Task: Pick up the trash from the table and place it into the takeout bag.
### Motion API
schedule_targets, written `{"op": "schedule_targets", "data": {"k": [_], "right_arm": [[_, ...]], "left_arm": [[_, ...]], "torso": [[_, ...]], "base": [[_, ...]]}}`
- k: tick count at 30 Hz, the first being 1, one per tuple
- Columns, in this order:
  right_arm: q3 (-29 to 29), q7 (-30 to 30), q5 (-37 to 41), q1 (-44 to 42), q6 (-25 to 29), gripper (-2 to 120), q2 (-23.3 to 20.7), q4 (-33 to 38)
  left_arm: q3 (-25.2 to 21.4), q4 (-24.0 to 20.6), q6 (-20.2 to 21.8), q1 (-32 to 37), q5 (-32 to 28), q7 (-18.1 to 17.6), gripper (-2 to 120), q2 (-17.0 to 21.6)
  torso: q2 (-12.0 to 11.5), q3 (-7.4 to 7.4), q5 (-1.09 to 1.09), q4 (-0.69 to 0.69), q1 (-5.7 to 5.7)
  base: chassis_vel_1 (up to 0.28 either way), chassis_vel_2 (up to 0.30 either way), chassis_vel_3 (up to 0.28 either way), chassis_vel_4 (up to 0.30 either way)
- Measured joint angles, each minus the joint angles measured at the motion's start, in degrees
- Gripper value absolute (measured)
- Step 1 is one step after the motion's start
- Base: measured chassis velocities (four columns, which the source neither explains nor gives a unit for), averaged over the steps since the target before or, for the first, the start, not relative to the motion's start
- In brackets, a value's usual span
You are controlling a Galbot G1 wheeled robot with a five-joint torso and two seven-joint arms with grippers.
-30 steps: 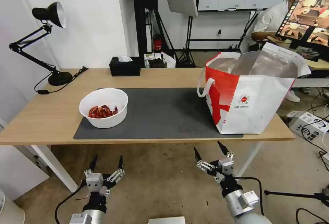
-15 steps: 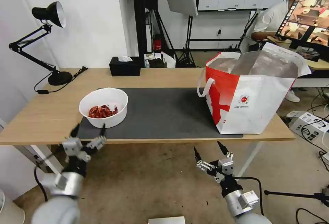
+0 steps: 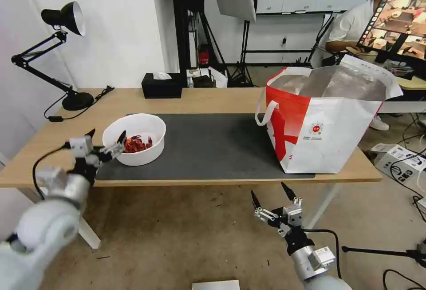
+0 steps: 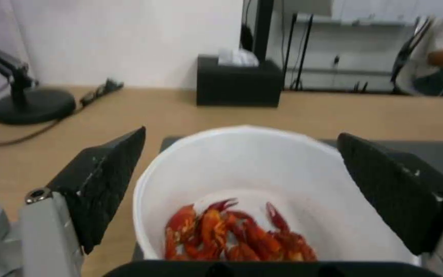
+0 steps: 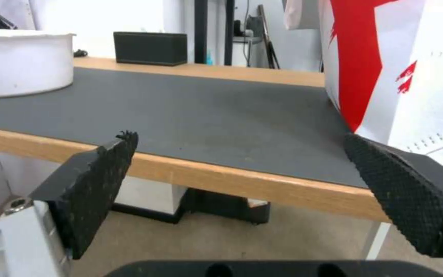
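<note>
Head view: one bowl (image 3: 134, 139), one bag (image 3: 326, 119).

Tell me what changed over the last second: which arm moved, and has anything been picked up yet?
The left end effector rose from below the table edge and swung up to the near-left rim of the white bowl of crayfish shells, fingers open, gripping nothing. The bowl has not shifted. The right end effector stayed parked, open, below the table's front edge, and the takeout bag is unmoved.
</note>
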Motion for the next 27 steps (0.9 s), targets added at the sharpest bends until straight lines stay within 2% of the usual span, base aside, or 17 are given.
{"op": "schedule_targets", "data": {"k": [1, 2, 5, 6, 8, 9, 13, 18, 20, 27], "right_arm": [[0.00, 0.00, 0.00, 0.00, 0.00, 100, 0.00, 0.00], [0.00, 0.00, 0.00, 0.00, 0.00, 100, 0.00, 0.00], [0.00, 0.00, 0.00, 0.00, -0.02, 100, 0.00, 0.02], [0.00, 0.00, 0.00, 0.00, -0.02, 100, 0.00, 0.02], [0.00, 0.00, 0.00, 0.00, -0.03, 100, 0.00, 0.03], [0.00, 0.00, 0.00, 0.00, -0.03, 100, 0.00, 0.03], [0.00, 0.01, 0.00, 0.00, -0.04, 100, 0.00, 0.04], [0.00, 0.01, 0.01, 0.00, -0.06, 100, 0.00, 0.05], [0.00, 0.01, 0.01, 0.00, -0.07, 100, 0.00, 0.05], [0.00, 0.01, 0.01, 0.00, -0.07, 100, 0.00, 0.05]], "left_arm": [[0.73, 0.94, 1.91, -1.66, -1.89, -0.30, 100, 0.85], [0.73, 0.94, 1.91, -1.66, -1.89, -0.30, 100, 0.85], [2.63, 3.42, 7.21, -4.90, -7.68, -0.58, 100, 2.67], [2.63, 3.42, 7.21, -4.90, -7.68, -0.58, 100, 2.67], [5.06, 5.68, 11.29, -8.26, -10.71, -1.26, 100, 3.53], [5.06, 5.68, 11.29, -8.26, -10.71, -1.26, 100, 3.53], [6.35, 8.27, 16.55, -11.05, -13.92, -2.78, 100, 4.16], [8.21, 11.19, 18.88, -13.80, -15.89, -5.69, 100, 4.27], [8.94, 13.15, 20.04, -15.45, -18.95, -6.72, 100, 4.25], [10.03, 16.28, 21.52, -18.78, -27.03, -6.86, 100, 3.64]], "torso": [[0.00, 0.00, 0.00, 0.00, 0.00], [0.00, 0.00, 0.00, 0.00, 0.00], [0.00, 0.00, 0.00, 0.02, 0.00], [0.00, 0.00, 0.00, 0.02, 0.00], [0.00, 0.00, 0.01, 0.00, 0.00], [0.00, 0.00, 0.01, 0.00, 0.00], [0.00, 0.00, 0.01, 0.01, 0.00], [0.00, -0.01, 0.00, 0.01, 0.00], [0.00, -0.01, 0.00, 0.01, 0.00], [0.00, -0.01, 0.00, 0.01, 0.00]], "base": [[0.000, 0.000, 0.000, 0.000], [0.000, 0.000, 0.000, 0.000], [0.000, 0.000, 0.000, 0.000], [0.000, 0.000, 0.000, 0.000], [0.000, 0.000, 0.000, 0.000], [0.000, 0.000, 0.000, 0.000], [0.000, 0.000, 0.000, 0.000], [0.000, 0.000, 0.000, 0.000], [0.000, 0.000, 0.000, 0.000], [0.000, 0.000, 0.000, 0.000]]}}
